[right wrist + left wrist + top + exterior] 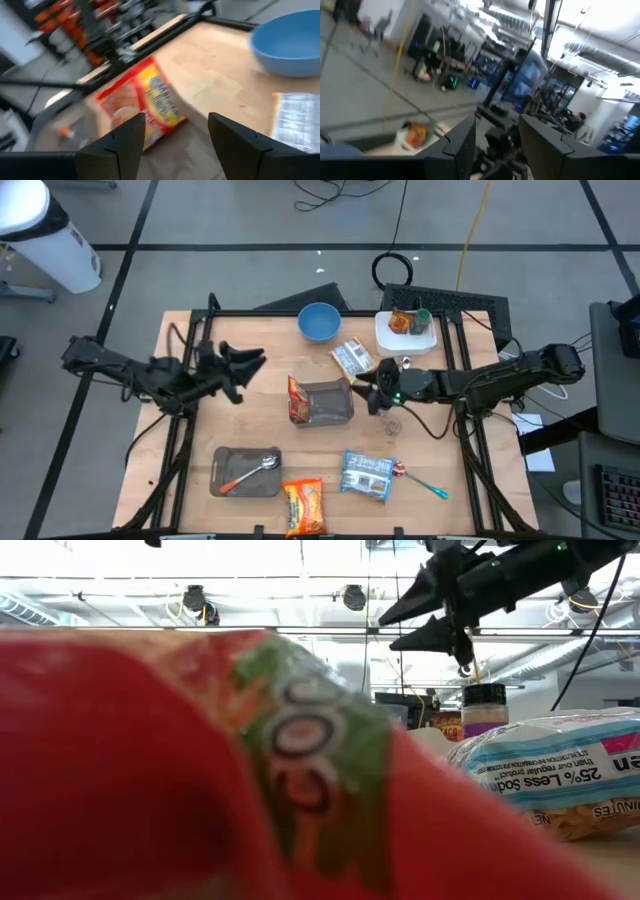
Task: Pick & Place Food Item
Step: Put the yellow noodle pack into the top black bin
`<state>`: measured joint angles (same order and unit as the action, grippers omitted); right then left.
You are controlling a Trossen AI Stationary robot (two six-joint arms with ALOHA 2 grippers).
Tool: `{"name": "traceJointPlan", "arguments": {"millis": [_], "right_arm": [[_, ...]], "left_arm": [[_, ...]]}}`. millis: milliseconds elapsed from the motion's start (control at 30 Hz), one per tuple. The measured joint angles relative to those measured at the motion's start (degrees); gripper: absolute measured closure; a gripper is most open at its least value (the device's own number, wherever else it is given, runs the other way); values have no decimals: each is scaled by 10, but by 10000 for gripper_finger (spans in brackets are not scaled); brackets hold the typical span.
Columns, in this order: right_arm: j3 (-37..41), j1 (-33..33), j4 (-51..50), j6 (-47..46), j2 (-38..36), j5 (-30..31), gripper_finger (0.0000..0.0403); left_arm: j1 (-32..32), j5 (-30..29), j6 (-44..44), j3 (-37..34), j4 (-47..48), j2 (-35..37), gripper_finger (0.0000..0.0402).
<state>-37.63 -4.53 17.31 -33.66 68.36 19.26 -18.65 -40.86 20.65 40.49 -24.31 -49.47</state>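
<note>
High view: right claw (pixel 372 393) open, empty, above grey tray's right edge, red food packet (pixel 298 400) leaning at tray's left end; left claw (pixel 252 361) half open, empty, moving.
Right wrist view: packet (pixel 142 103) between fingers (pixel 125 137).
Advice: move left across tray, descend, grip packet's upper edge.

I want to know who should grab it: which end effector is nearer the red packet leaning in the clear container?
Right. The right end effector is just beside the clear container holding the red packet; the left end effector is farther, across bare table.
</note>
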Motion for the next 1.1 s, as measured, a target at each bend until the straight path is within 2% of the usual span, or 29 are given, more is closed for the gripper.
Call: {"name": "traceJointPlan", "arguments": {"millis": [133,267,367,500,667,1000,1100], "right_arm": [[0,7,0,41,0,-31,193],[0,24,0,46,0,-49,193],[0,42,2,45,-1,-61,193],[0,66,16,59,-21,-61,193],[0,95,13,144,-54,-85,193],[-1,150,-61,273,-99,-108,193],[-21,158,-122,343,-98,-143,193]], "left_arm": [[-7,19,58,39,68,-37,245],[-10,23,92,147,267,-98,245],[-2,47,115,242,421,-147,245],[19,100,119,339,541,-204,245],[50,162,91,396,554,-244,245],[95,275,114,398,546,-289,245],[108,300,116,398,545,-301,245]]}}
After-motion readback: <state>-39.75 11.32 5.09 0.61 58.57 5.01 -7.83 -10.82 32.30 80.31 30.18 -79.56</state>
